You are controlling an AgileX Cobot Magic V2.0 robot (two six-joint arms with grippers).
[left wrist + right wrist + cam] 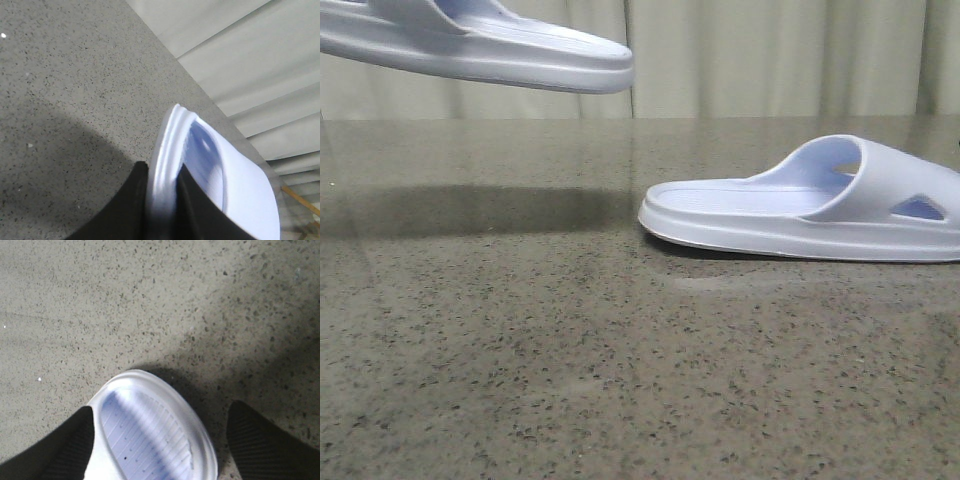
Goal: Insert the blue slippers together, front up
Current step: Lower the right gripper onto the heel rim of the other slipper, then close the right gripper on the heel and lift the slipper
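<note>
Tabletop of speckled grey-brown stone (520, 380) fills the foreground of the front view, bare of any task object. Further back, toward the right, 1 pale blue-white moulded foam slide sandal (820, 205) lies flat on its sole, footbed up, its wide strap and triangular side cutout at the right edge of the view and its open end pointing left. The right wrist view shows the rounded end of this sandal's ribbed footbed (150, 435) between the 2 black fingers of the right gripper (160, 445); the fingers stand spread wide on either side and appear not to touch it, so this claw reads as open and not yet gripping.

Farther back and higher, at the upper left of the front view, the second pale blue-white foam sandal (490, 50) hangs in the air well above the table, roughly level, casting a broad shadow (480, 210) on the stone below. In the left wrist view the left gripper (162, 200) is clamped on this sandal's rim (165, 150), 1 black finger on each face of the sole edge. Pleated pale curtain (770, 60) closes the background.

Judged progress: 1 of the 2 slippers is lifted, the other is only straddled. The 2 are well apart; nesting them together, fronts up, remains entirely to be done.
</note>
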